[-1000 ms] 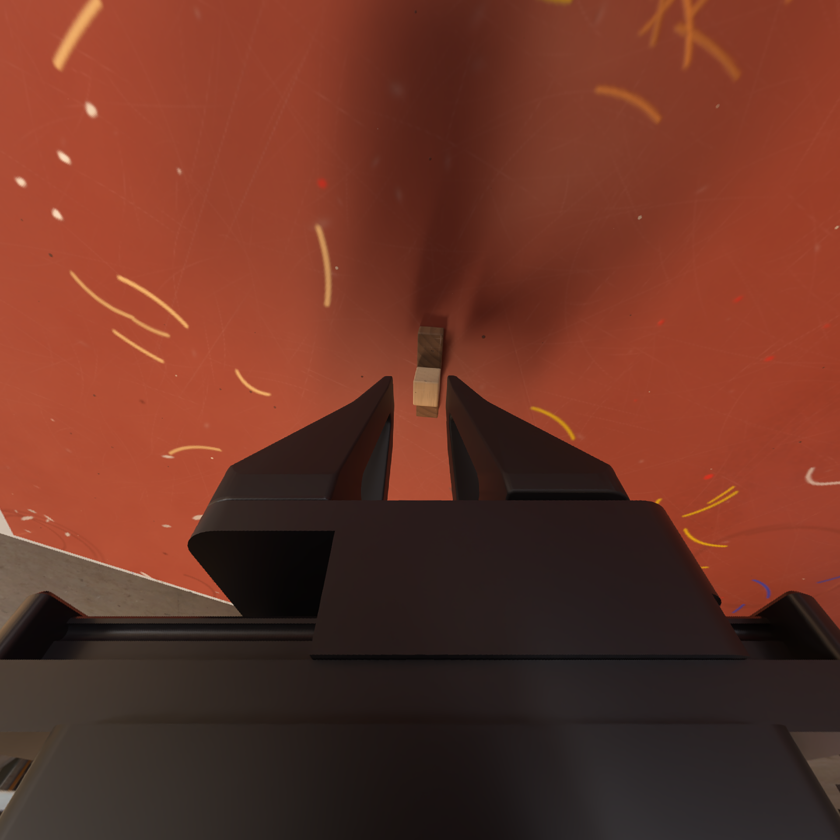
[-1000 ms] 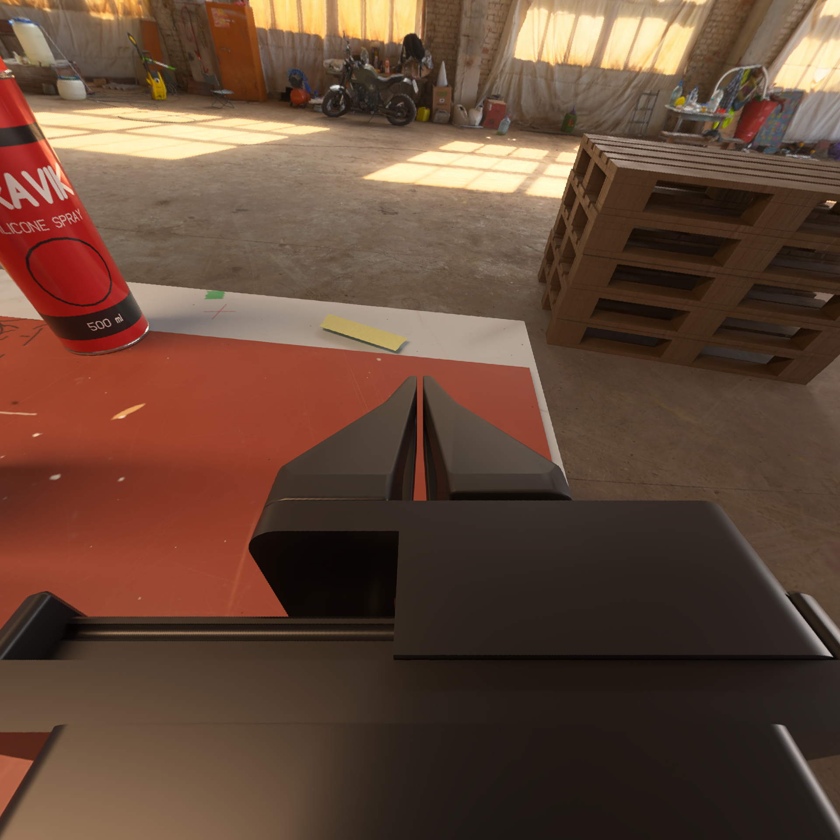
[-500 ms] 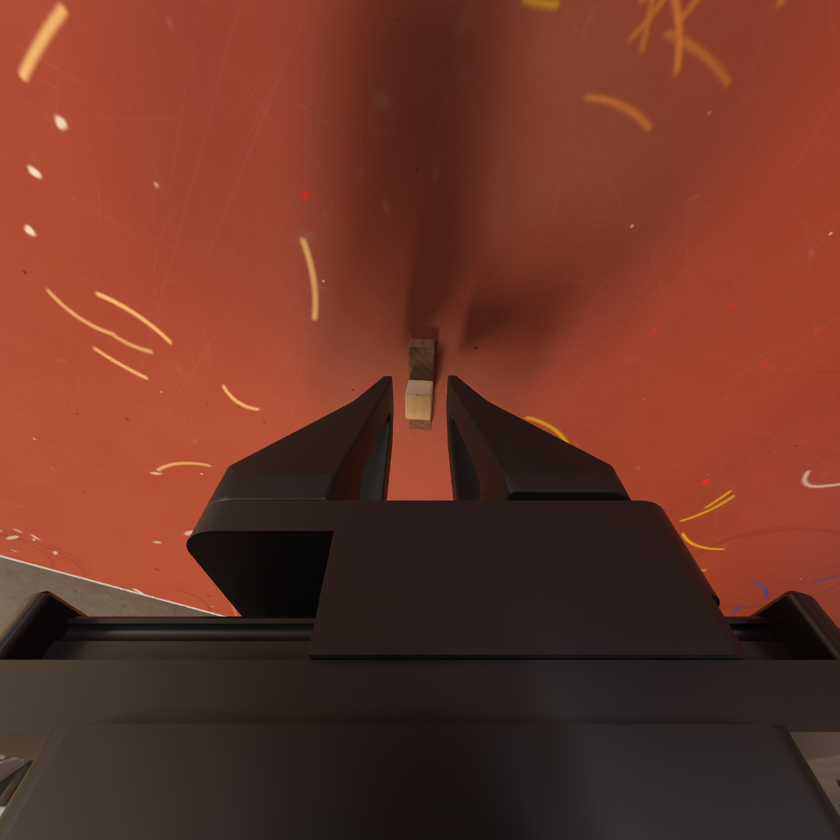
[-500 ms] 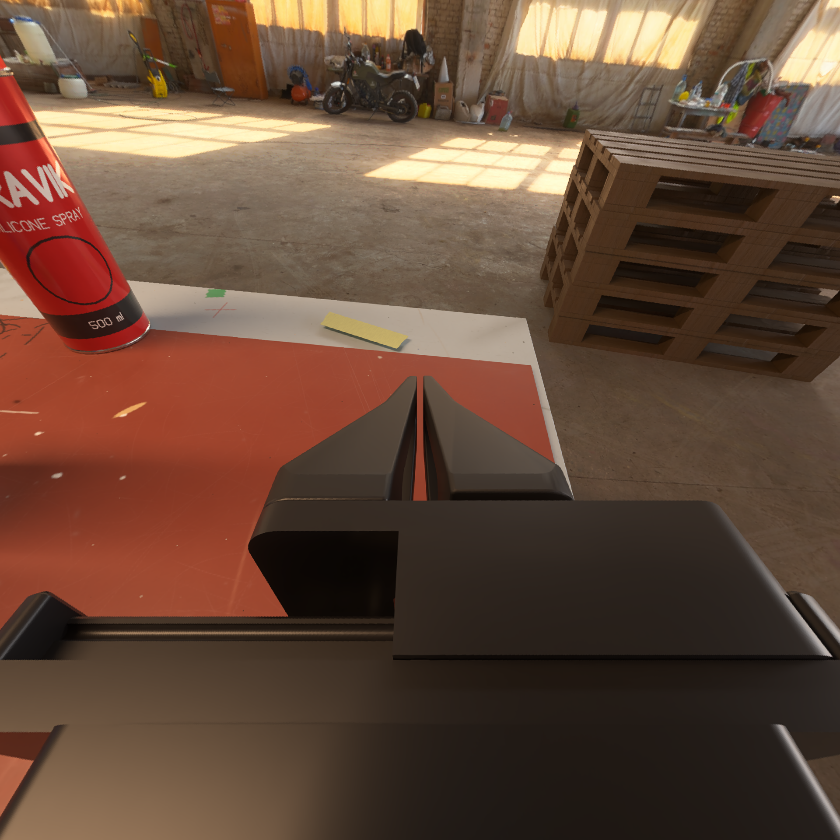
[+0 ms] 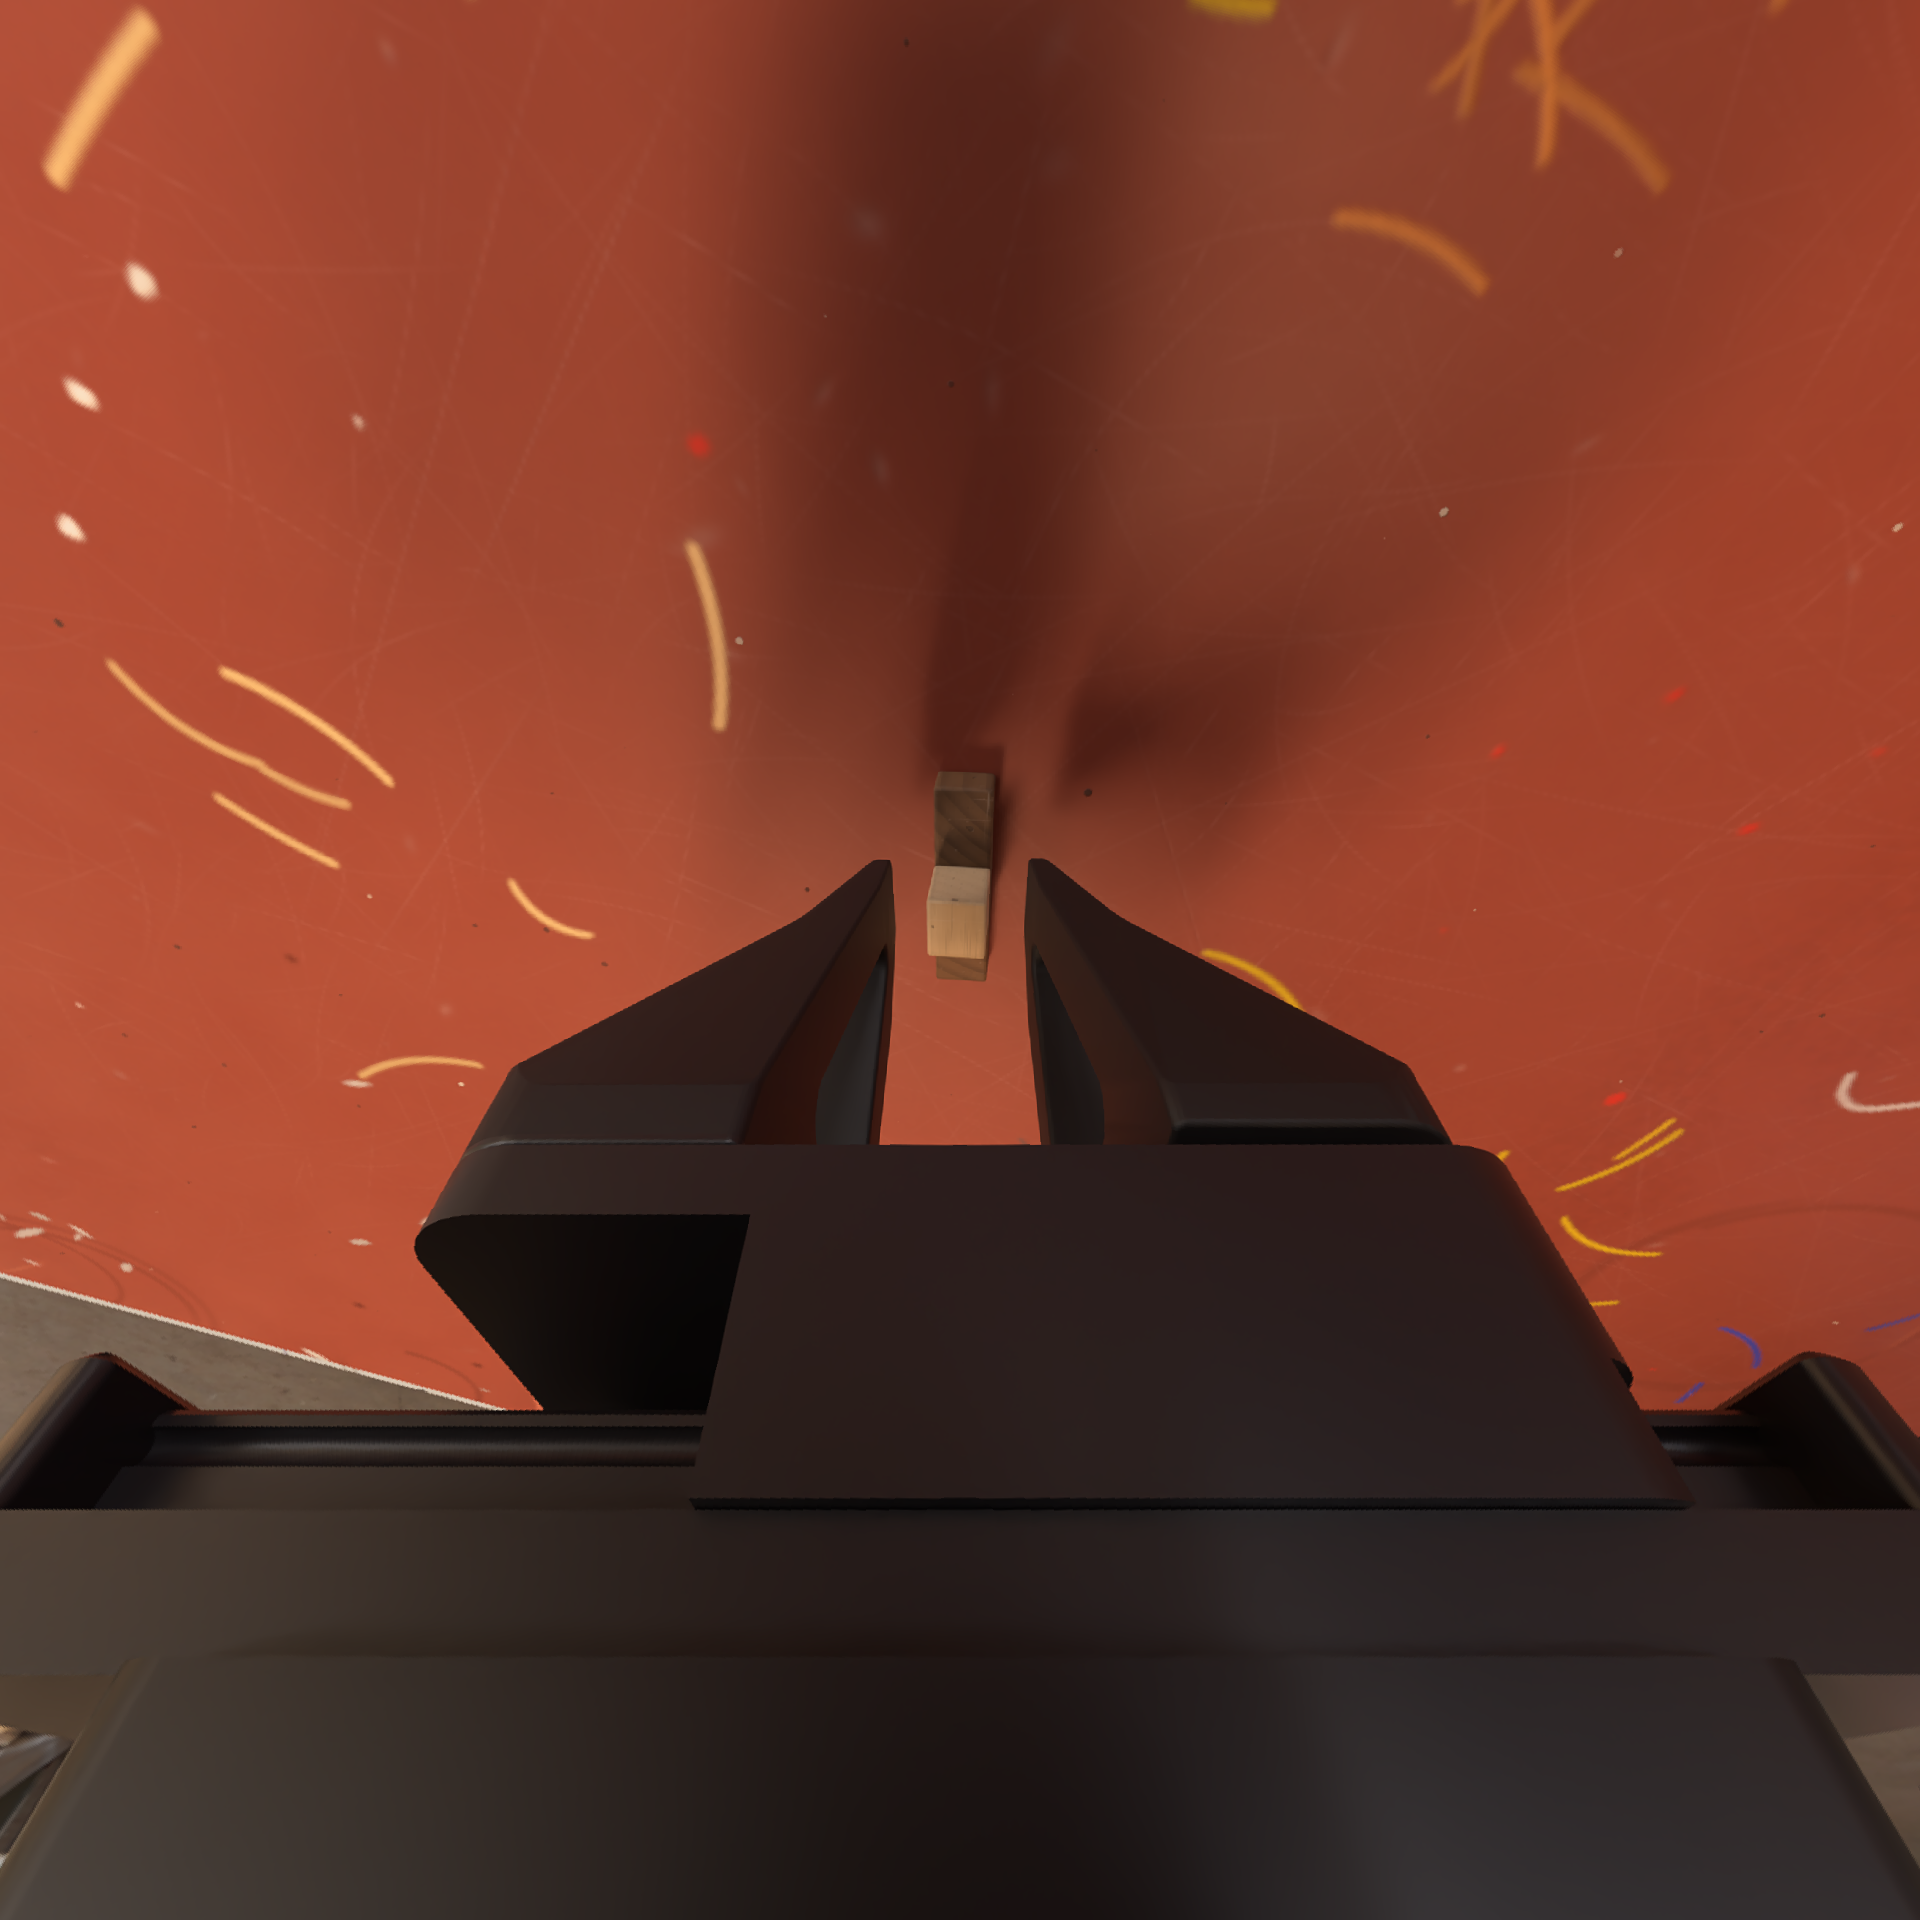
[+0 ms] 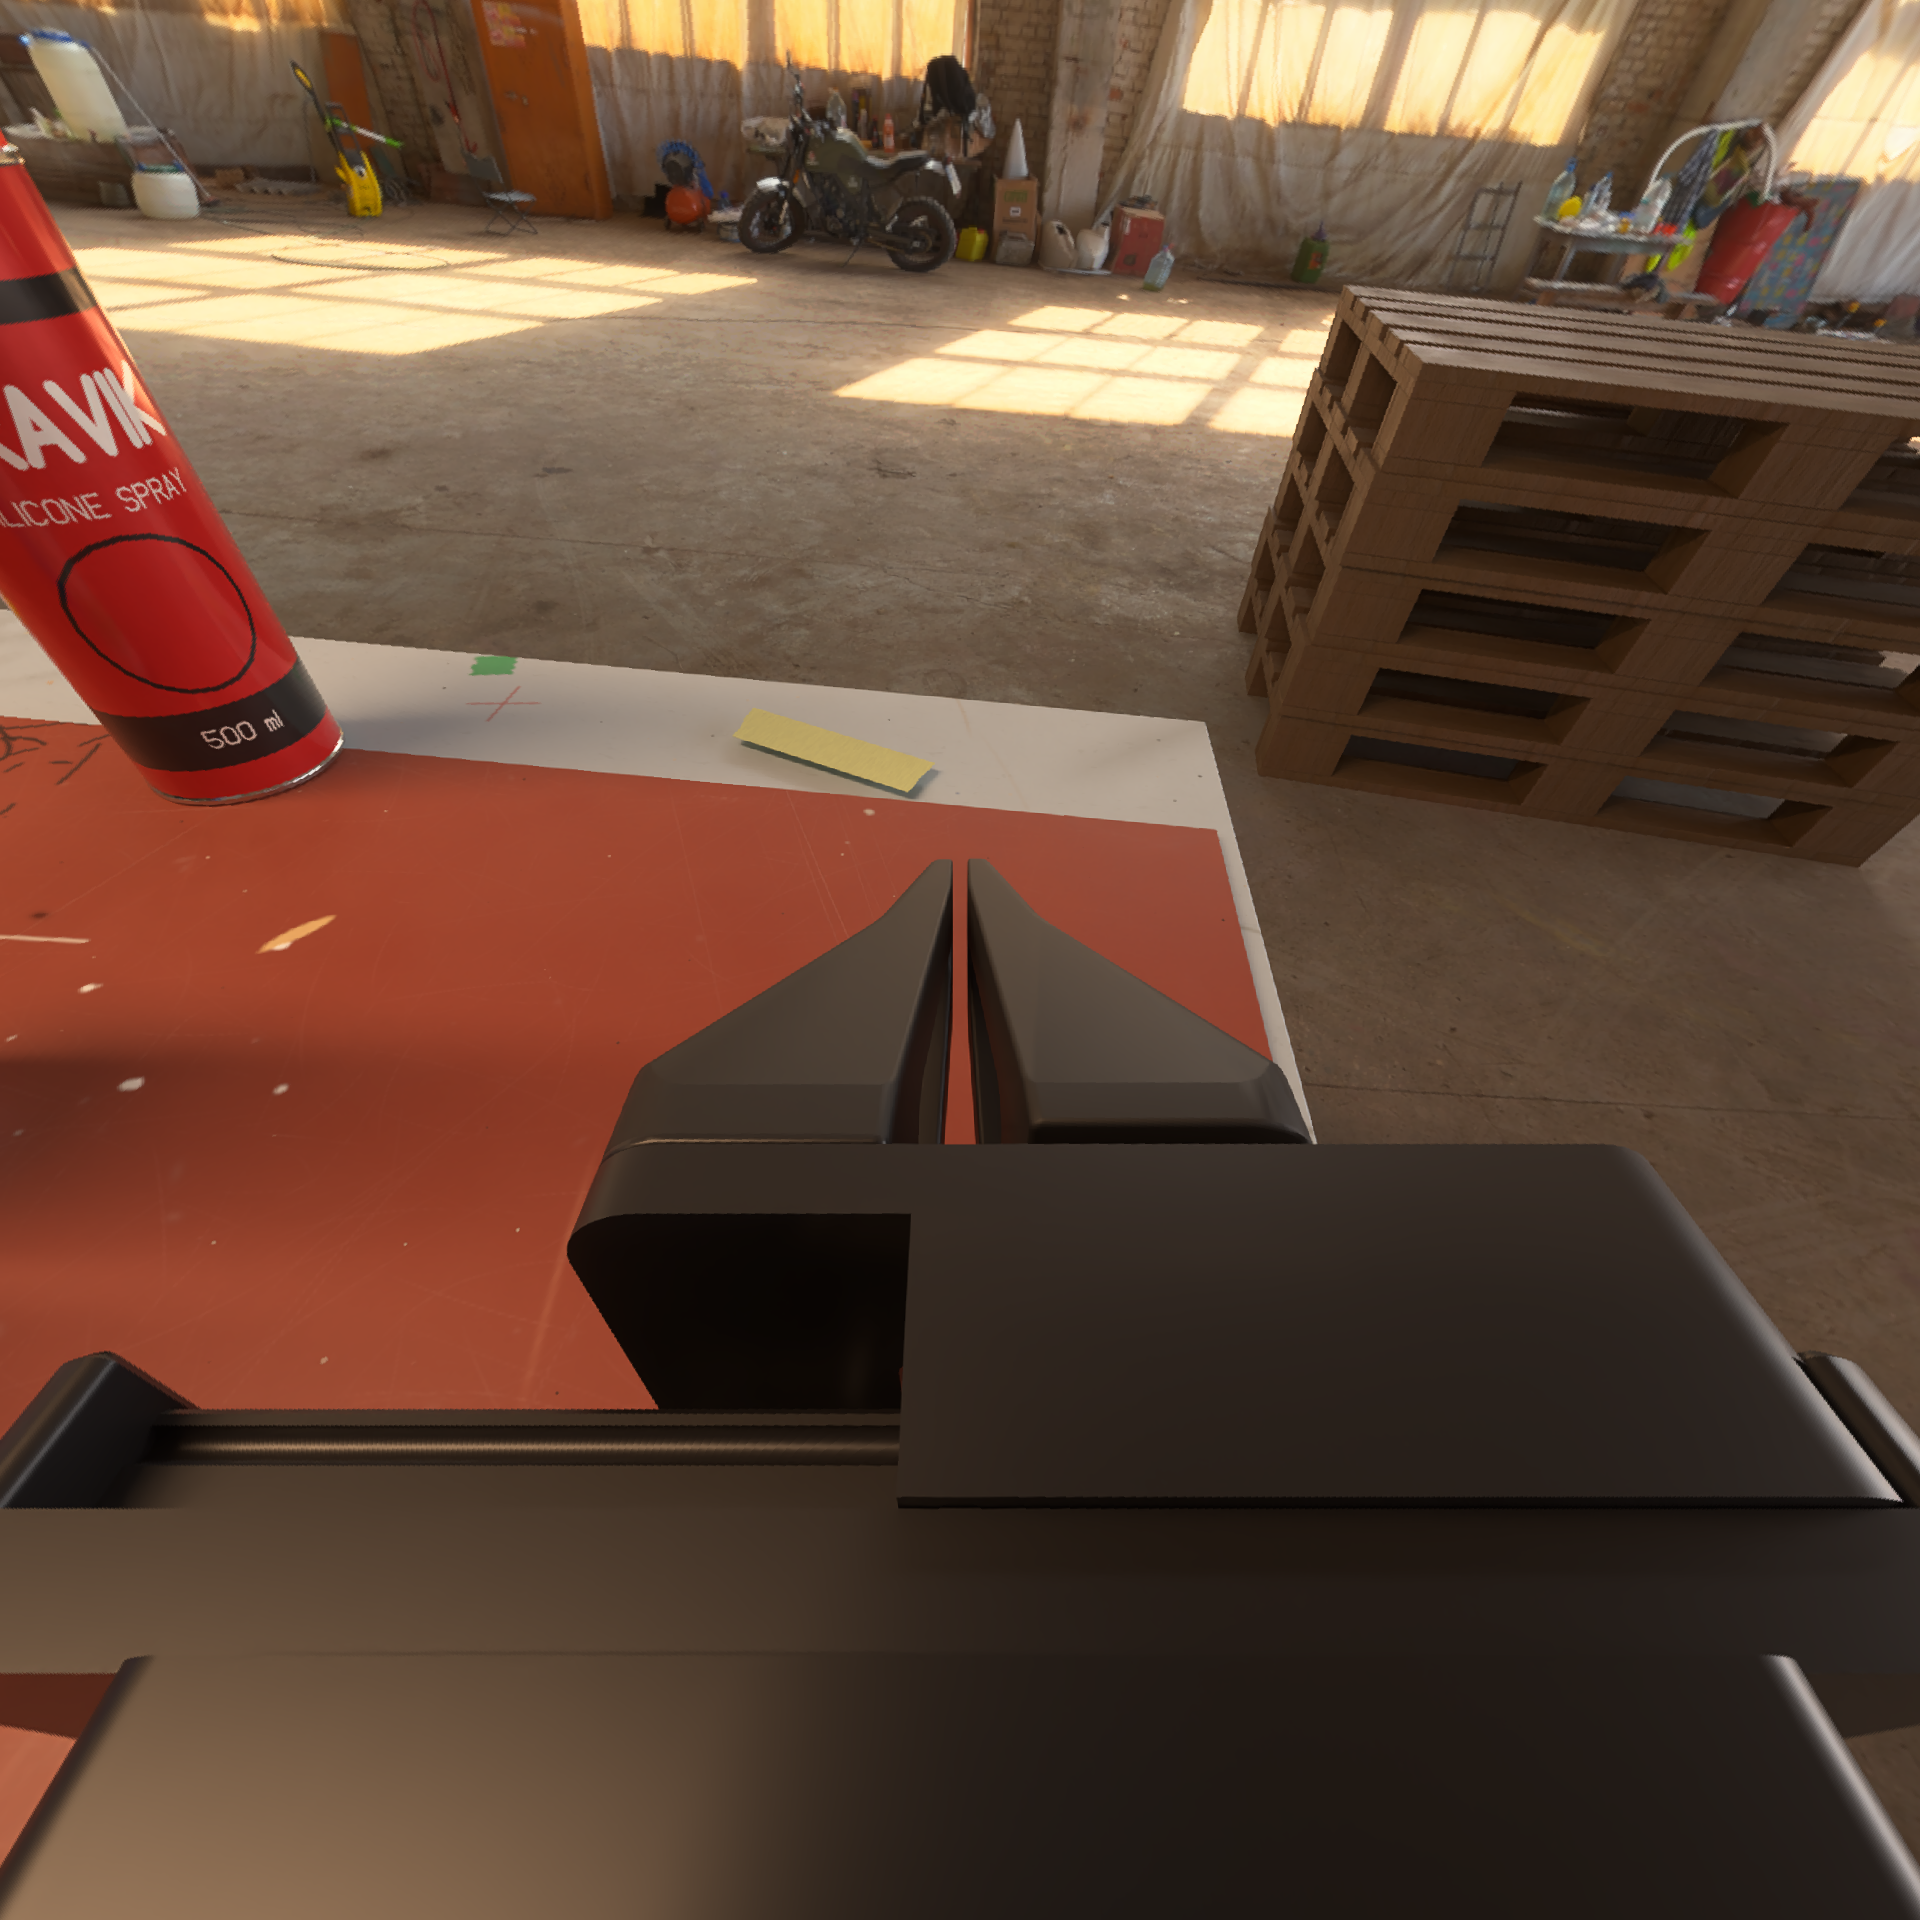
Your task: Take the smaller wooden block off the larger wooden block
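Left hand (image 5: 958,862) open, fingers (image 5: 831,977) spread, pointing straight down at red mat (image 5: 416,520). Right hand (image 6: 960,862) closed on nothing, fingers (image 6: 862,997) nearly touching, only a thin slit between, held low over the mat's far right corner and aimed level across it.

Beyond bench (image 6: 1039,758): concrete floor, stacked pallets (image 6: 1590,582) at right, motorcycle (image 6: 847,203) by curtained windows far back.

On bench: white top showing past the mat's far and right edges. Mat scratched, flecked with yellow, white and orange marks, crossed by a dark shadow above the blocks in left wrist view. Red spray can (image 6: 135,499) upright at the mat's far left edge, black band at its base. Yellow strip (image 6: 831,750) flat on the white top just past the mat. Small green tape scrap (image 6: 492,665) farther left.

Blocks: dark larger block (image 5: 962,819) lying on the mat, long axis running away from the fingertips. Pale smaller block (image 5: 957,912) on its near end, seen in the gap between the left fingertips, touching neither. Sliver of dark wood showing just below the pale one.
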`<action>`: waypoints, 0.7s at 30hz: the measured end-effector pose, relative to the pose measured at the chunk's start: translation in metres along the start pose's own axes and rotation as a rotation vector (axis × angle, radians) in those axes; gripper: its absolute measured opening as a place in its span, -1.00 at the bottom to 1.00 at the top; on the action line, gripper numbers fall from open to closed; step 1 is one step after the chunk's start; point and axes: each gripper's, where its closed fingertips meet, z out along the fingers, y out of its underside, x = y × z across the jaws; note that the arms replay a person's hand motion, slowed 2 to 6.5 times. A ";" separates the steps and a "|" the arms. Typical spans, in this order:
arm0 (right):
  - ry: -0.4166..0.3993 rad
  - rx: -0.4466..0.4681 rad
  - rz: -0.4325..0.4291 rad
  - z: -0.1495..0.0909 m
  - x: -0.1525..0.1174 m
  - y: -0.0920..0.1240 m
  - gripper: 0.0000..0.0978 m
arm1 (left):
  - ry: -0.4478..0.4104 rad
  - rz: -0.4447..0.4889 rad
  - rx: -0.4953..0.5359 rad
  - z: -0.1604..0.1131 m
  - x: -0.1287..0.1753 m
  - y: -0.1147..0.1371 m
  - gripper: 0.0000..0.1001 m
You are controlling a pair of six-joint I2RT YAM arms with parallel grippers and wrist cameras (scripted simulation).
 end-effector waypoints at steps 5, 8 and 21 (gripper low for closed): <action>-0.001 -0.001 0.001 0.000 0.000 0.000 -0.95 | -0.009 -0.015 0.037 -0.008 -0.004 0.000 -0.58; -0.002 -0.001 0.001 0.000 0.000 0.000 -0.95 | -0.007 -0.023 0.056 -0.012 -0.006 0.000 -0.59; -0.004 -0.006 0.004 0.000 0.000 0.001 -0.95 | 0.052 0.018 0.105 -0.008 0.004 -0.003 -0.62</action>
